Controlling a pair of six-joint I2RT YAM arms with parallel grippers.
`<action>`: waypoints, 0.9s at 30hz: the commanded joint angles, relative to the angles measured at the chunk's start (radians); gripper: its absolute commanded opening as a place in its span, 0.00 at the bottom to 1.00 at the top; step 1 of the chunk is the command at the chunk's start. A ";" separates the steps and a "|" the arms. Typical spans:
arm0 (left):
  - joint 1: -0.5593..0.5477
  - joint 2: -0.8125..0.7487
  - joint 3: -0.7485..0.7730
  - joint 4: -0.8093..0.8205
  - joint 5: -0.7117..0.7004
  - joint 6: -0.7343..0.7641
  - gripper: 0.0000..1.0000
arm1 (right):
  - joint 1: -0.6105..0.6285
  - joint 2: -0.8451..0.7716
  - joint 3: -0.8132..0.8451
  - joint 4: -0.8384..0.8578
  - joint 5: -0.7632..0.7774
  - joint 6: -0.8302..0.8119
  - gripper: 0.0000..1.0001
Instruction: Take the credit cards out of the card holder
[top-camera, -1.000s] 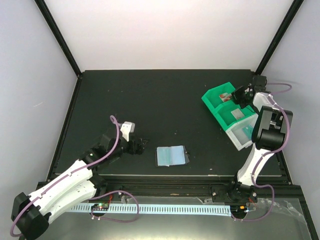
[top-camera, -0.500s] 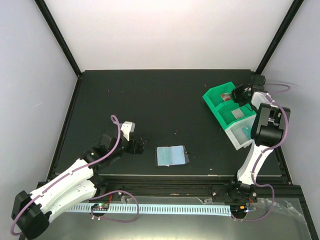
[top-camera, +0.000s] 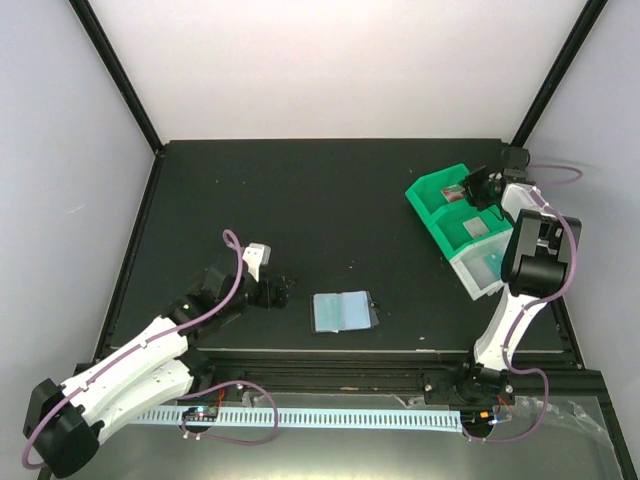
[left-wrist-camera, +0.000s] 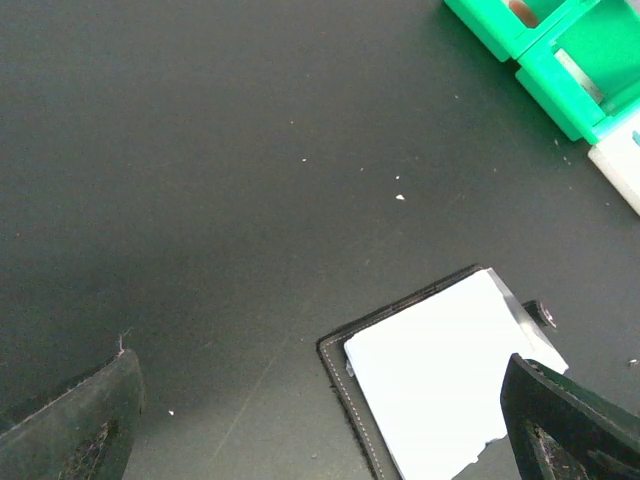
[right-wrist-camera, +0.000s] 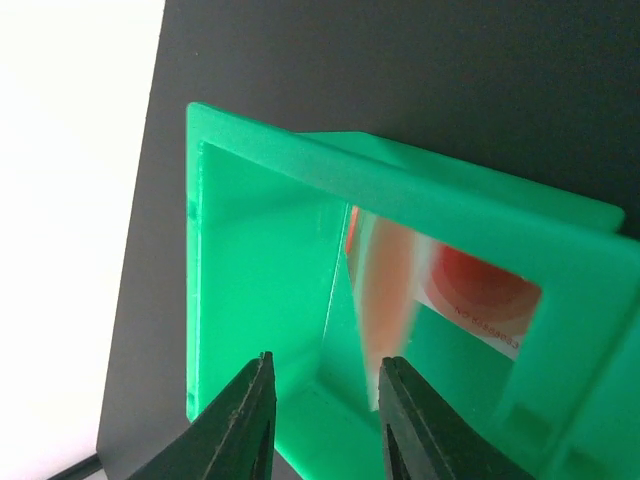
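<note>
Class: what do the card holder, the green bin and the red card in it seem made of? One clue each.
Card holder: likely leather or imitation, matte, stitched black edge.
Green bin: moulded plastic, smooth, slightly glossy walls.
Red card: probably plastic, thin, glossy print.

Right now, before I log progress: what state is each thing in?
card holder, lying open, inside up
red card, falling inside the green bin
right fingers, slightly parted, empty, above that bin
left fingers, wide open, empty
</note>
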 joint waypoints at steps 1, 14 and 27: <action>0.010 0.021 0.045 -0.031 -0.008 0.013 0.99 | 0.010 -0.092 -0.015 -0.047 0.072 -0.005 0.32; 0.010 0.114 0.088 -0.090 0.119 -0.035 0.99 | 0.073 -0.236 -0.074 -0.147 0.108 -0.137 0.38; 0.009 0.226 0.062 0.033 0.391 -0.090 0.93 | 0.289 -0.473 -0.343 -0.177 0.027 -0.373 0.38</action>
